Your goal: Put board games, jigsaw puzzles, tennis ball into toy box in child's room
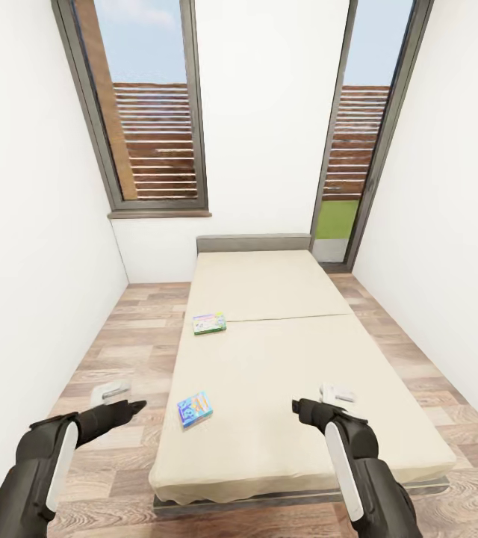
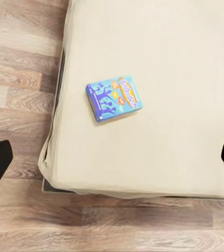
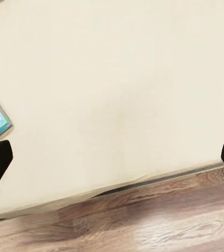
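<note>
We face the bed (image 1: pixel 284 359), where two board games lie: blue box (image 1: pixel 195 409), green-white box (image 1: pixel 209 323). Our left gripper (image 2: pixel 112 157) and right gripper (image 3: pixel 112 157) hang spread and empty, ready to reach.

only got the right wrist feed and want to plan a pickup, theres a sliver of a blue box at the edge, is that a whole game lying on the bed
observer: Yes. The left wrist view shows the whole blue game box lying flat on the bed, near the edge on the robot's left.
operator: any other game up there
observer: One more, a white-green box, farther up the bed along that same edge.
operator: wheres the left hand
observer: The left hand is open and empty. In the head view it shows against the wood floor, left of the blue game box.
</note>
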Robot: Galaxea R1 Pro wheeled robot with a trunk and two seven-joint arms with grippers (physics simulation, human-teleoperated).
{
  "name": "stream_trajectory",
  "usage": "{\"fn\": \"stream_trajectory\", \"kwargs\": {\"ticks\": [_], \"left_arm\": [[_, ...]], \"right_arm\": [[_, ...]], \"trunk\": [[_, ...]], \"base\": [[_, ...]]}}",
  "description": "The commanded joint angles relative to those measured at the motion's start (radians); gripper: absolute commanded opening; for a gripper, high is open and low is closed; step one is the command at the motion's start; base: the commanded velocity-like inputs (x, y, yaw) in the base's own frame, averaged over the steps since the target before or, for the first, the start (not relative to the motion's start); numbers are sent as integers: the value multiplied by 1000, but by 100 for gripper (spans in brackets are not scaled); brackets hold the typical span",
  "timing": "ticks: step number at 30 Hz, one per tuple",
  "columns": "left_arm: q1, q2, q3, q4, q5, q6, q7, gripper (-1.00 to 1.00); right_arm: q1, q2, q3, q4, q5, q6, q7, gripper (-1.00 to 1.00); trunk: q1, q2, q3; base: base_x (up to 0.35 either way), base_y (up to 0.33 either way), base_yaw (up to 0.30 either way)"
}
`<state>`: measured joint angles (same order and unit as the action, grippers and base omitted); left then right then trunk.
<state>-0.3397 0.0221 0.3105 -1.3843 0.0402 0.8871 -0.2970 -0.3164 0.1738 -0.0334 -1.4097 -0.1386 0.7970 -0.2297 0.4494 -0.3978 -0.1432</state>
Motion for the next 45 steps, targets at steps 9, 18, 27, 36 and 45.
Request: {"fn": "stream_trajectory", "kwargs": {"ticks": [9,18,27,36,45], "left_arm": [[-2,-60,9,-9,3,-51,123,100],[-2,-61,-23,-9,3,-44,124,100],[-2,-57,-25,-9,3,-41,124,100],[-2,-52,-22,-10,4,-44,121,100],[-1,-51,-20,-10,4,-44,121,100]], "right_arm": [[-4,1,36,3,2,1,-18,100],[-4,1,51,3,6,0,-32,100],[-4,1,63,-1,0,0,-61,100],[-4,1,66,-2,2,-1,-65,100],[-4,1,64,-3,-4,-1,-63,100]], "trunk": [[1,-2,-2],[1,-2,-2],[1,-2,-2],[1,-2,-2],[1,-2,-2]], "base": [[0,0,0],[0,0,0],[9,0,0],[143,0,0],[94,11,0]]}}
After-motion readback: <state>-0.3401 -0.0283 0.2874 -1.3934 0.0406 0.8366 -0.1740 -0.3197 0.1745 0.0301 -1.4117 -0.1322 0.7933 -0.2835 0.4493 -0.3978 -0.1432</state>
